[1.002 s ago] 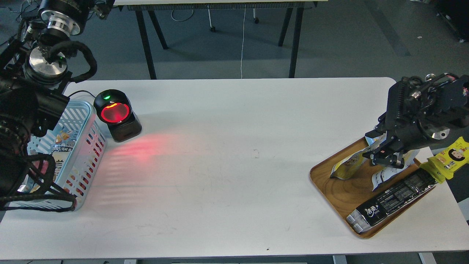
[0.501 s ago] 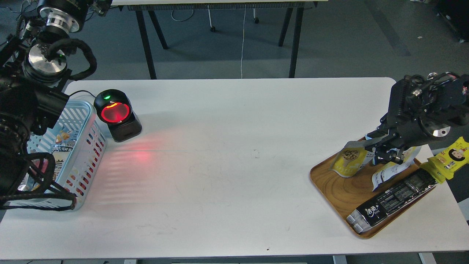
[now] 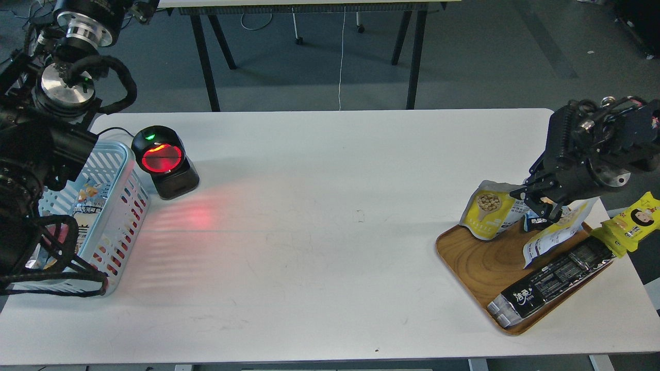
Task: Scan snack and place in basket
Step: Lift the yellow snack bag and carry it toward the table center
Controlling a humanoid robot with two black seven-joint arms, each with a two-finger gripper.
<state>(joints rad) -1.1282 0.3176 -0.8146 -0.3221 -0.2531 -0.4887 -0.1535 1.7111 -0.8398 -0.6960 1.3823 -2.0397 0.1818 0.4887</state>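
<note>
The snack, a yellow and white pouch showing tan balls, stands at the far left corner of the wooden tray, its front facing me. My right gripper is shut on the pouch's right edge and holds it upright with its lower end still on the tray. The light blue basket stands at the table's far left with packets inside. My left arm's dark bulk covers the basket's left side, and its gripper does not show.
A black scanner glows red beside the basket and throws red light on the table. The tray also holds a second white and yellow pouch and a long black pack. A yellow packet sits past the tray's right corner.
My right gripper has turned the snack upright on the tray, moving only slightly. The left arm has barely moved.
</note>
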